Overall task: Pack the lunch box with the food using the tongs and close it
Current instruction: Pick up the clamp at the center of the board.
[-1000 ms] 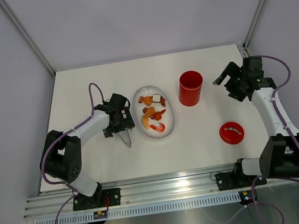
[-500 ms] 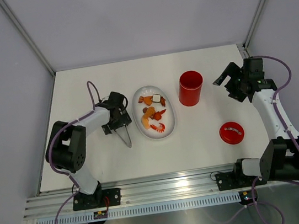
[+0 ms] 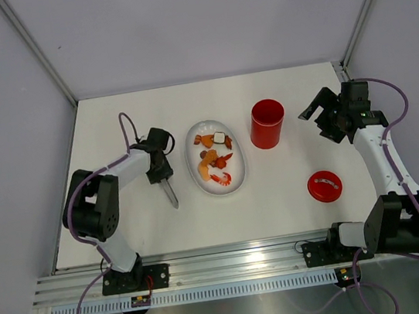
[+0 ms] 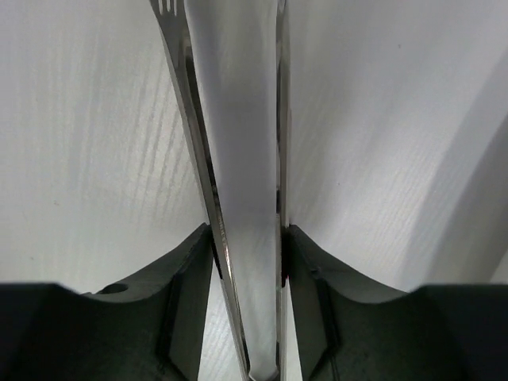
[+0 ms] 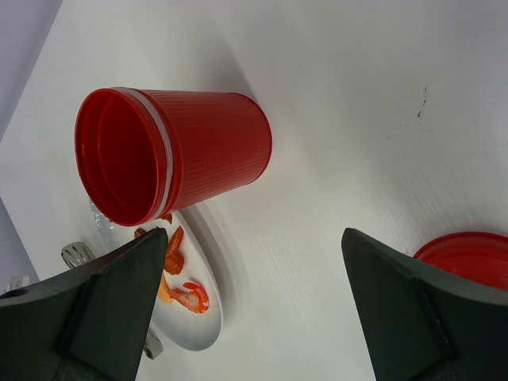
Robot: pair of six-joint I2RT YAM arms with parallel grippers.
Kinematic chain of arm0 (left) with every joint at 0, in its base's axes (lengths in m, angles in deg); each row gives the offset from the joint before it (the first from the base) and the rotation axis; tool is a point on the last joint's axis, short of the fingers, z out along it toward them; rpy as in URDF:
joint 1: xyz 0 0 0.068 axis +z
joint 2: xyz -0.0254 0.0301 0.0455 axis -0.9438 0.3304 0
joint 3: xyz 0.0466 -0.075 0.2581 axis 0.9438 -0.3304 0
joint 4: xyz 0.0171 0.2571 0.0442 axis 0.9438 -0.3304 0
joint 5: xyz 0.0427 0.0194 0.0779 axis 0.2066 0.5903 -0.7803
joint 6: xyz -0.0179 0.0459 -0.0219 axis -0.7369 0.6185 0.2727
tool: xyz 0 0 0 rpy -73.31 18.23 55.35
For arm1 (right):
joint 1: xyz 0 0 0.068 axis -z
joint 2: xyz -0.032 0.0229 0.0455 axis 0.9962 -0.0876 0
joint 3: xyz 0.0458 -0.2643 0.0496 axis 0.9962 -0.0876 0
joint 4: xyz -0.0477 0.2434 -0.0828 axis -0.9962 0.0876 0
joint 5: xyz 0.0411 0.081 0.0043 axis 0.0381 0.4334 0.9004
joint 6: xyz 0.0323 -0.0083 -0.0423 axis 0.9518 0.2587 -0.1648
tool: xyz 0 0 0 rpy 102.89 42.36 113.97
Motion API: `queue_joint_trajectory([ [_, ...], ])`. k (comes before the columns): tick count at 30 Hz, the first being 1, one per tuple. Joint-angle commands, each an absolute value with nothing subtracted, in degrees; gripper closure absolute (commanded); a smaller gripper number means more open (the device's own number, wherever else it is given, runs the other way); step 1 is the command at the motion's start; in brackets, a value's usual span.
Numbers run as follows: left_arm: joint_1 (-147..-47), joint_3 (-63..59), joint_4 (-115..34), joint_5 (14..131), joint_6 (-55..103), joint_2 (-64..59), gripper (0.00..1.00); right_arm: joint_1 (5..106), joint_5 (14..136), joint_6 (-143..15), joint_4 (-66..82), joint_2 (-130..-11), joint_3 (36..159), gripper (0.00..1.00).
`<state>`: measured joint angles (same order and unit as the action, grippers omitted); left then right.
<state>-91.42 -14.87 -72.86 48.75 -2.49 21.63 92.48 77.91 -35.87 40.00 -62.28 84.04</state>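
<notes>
The silver tongs (image 3: 169, 193) lie on the table left of the white plate, pointing toward the near edge. My left gripper (image 3: 159, 166) is shut on the tongs; in the left wrist view both black fingers (image 4: 187, 274) press on the two metal arms (image 4: 196, 147). The food (image 3: 214, 159), orange, red and brown pieces, lies on the plate (image 3: 234, 185). The red lunch box (image 3: 267, 123) stands open and upright right of the plate, seen also in the right wrist view (image 5: 178, 155). Its lid (image 3: 324, 186) rests flat nearer the front. My right gripper (image 3: 317, 120) hangs open and empty right of the lunch box.
Grey walls with metal posts enclose the white table on three sides. An aluminium rail with both arm bases runs along the near edge. In the right wrist view the plate (image 5: 198, 327) with a shrimp (image 5: 190, 295) shows beyond the lunch box, and the lid's edge (image 5: 470, 259) at right.
My left gripper has closed from wide open onto the tongs' two arms, squeezing them nearer together, and shifted slightly left. The right arm has stayed still.
</notes>
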Motion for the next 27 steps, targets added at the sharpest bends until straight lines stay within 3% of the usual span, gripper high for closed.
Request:
queue_joint_trajectory([
  [1,-90.2,-13.1,-72.7,46.7,0.7,19.9,0.65,92.6,79.0,-36.2,39.0,-61.9,84.7,0.0],
  [6,-89.9,-10.4,-75.3,46.7,3.4,18.6,0.76,92.6,79.1,-36.4,39.0,-62.3,85.5,0.0],
  [15,-89.9,-5.6,-82.2,47.4,13.5,8.5,0.77,92.6,78.9,-36.6,39.1,-61.9,85.5,0.01],
  [27,-90.0,-0.1,-90.6,50.6,16.2,3.8,0.55,92.6,79.6,-35.8,38.7,-62.1,85.9,0.0],
])
